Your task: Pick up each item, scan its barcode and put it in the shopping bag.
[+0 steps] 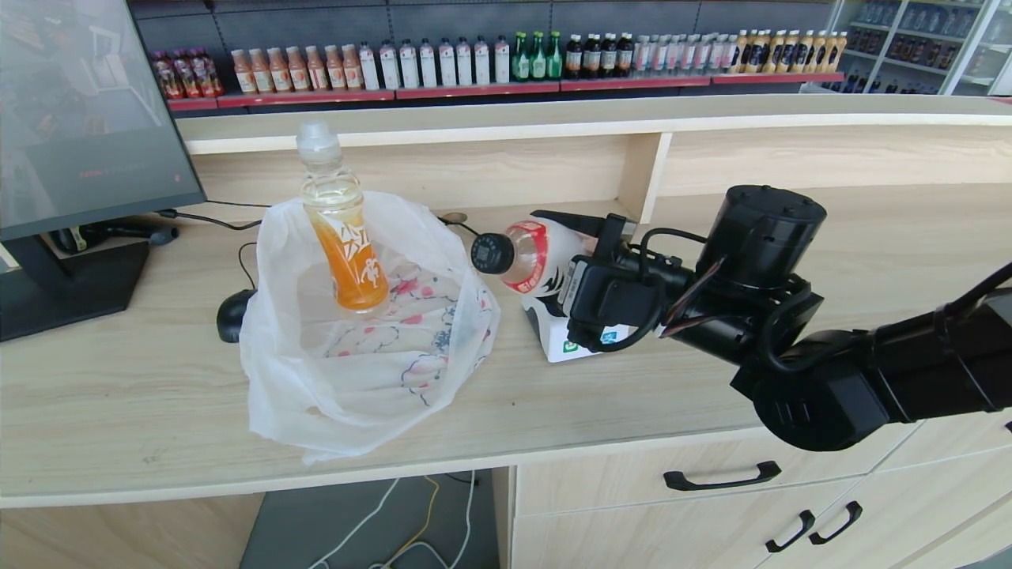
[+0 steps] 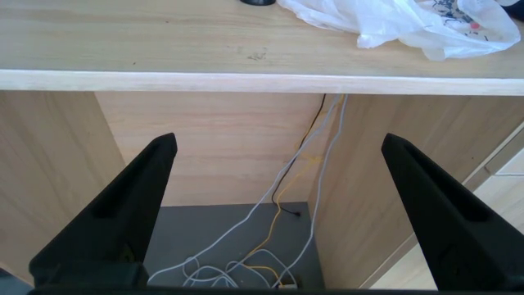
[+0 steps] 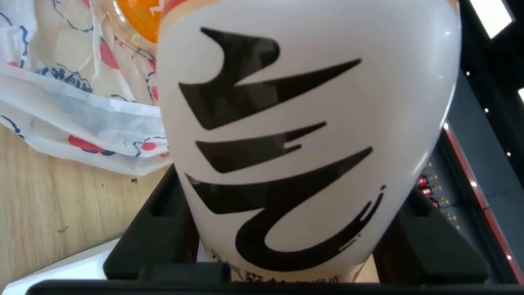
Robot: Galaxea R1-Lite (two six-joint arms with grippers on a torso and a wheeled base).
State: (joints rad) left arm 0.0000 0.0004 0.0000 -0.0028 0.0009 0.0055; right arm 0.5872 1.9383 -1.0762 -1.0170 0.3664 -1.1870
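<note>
- Head view: the right gripper (image 1: 565, 269) clamps a white bottle (image 1: 526, 253) sideways above the counter (image 1: 118, 411), just beside the shopping bag (image 1: 356, 371); scanning seems to be the step in hand.
- Left wrist view: the left gripper (image 2: 278, 143) hangs spread wide and empty below the counter edge.
- Right wrist view: the bottle sits gripped; next it likely needs scanning, then carrying over the bag's mouth and releasing.

Holds white bottle (image 1: 531, 251) sideways in right gripper (image 1: 571, 273) above wooden counter (image 1: 118, 395), black cap toward shopping bag (image 1: 356, 371). Shows orange drink bottle (image 1: 345, 237) upright inside bag, black mouse (image 1: 235, 314) just beside it, monitor (image 1: 79, 103) at far left, rows of bottles (image 1: 490, 59) on shelf behind.
</note>
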